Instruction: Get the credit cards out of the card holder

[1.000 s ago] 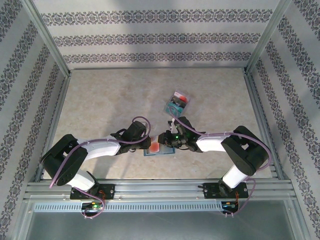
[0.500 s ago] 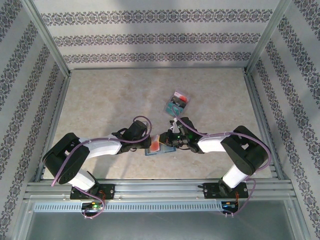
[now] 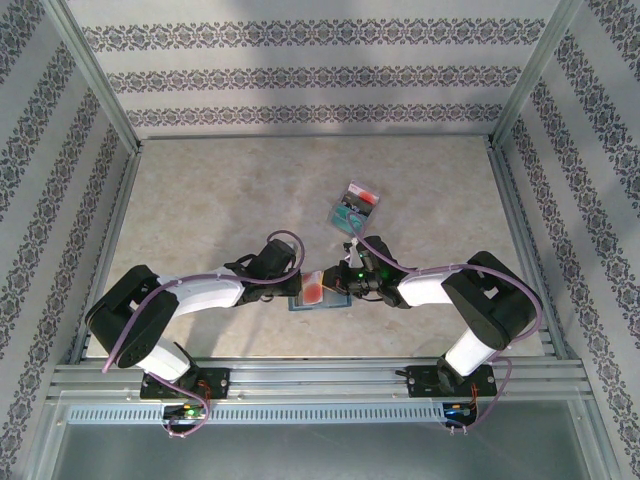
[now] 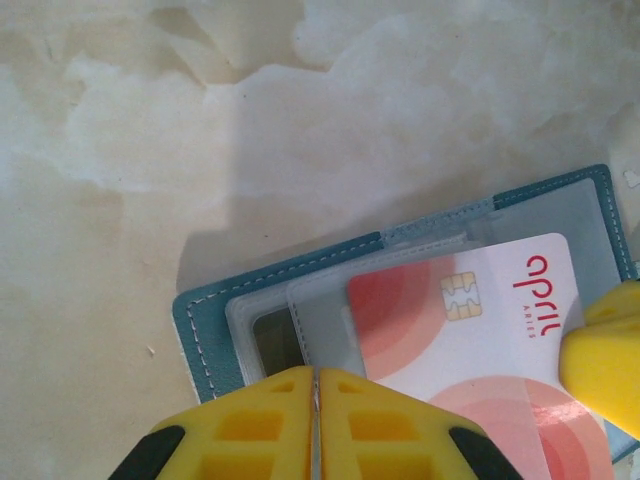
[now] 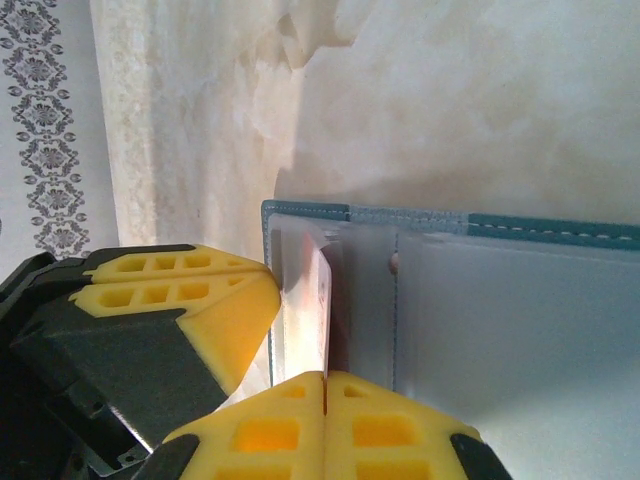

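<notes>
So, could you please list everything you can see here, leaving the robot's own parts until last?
card holder: one, slate blue, open flat on the table between the two claws
pink-and-white card: one, with a chip, partly out of a clear pocket of the card holder
loose cards: small pile, teal and red showing, exact count unclear, on the table beyond the holder
table: one, beige marbled
walls: three, white with grey patterned bands, around the table
frame rail: silver metal, along the near edge
left claw: yellow fingers, shut, at the holder's edge
right claw: yellow fingers, shut on the pink-and-white card
</notes>
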### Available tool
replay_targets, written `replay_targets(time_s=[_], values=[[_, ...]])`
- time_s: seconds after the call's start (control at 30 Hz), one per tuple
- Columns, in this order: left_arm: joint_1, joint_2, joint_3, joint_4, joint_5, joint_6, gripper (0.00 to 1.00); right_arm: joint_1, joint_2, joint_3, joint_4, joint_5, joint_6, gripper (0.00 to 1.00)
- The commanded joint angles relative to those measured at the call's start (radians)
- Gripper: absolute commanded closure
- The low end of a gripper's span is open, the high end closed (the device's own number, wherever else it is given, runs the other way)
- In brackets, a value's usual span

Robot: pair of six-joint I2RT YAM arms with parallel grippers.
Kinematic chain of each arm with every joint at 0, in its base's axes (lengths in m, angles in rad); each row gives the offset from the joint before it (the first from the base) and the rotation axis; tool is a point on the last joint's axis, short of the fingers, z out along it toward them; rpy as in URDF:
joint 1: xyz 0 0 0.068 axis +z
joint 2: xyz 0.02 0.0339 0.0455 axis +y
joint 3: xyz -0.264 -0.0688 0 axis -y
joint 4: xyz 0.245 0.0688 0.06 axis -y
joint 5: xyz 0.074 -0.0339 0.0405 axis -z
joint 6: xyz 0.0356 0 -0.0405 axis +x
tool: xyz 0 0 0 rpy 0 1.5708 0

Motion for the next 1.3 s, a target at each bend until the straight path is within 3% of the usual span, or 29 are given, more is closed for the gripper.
replay_targets(time_s=[0.0, 0.6, 0.8, 1.27], values=[[-0.012, -0.048, 0.035, -0.059, -0.014, 0.036, 0.89, -0.005, -0.01, -0.007, -0.014, 0.022, -0.028, 0.96], [-0.027, 0.087, 0.028, 0.031, 0.102, 0.0, 0.91, 0.015, -0.027, 0.0, -0.002, 0.018, -0.028, 0.91], [-0.027, 0.086, 0.016, 0.038, 0.09, -0.016, 0.91, 0.036, -0.018, 0.012, 0.016, 0.017, -0.028, 0.86], [-0.026, 0.062, 0.01, 0.0, 0.026, -0.019, 0.92, -0.001, -0.102, -0.023, -0.02, 0.029, -0.05, 0.9]])
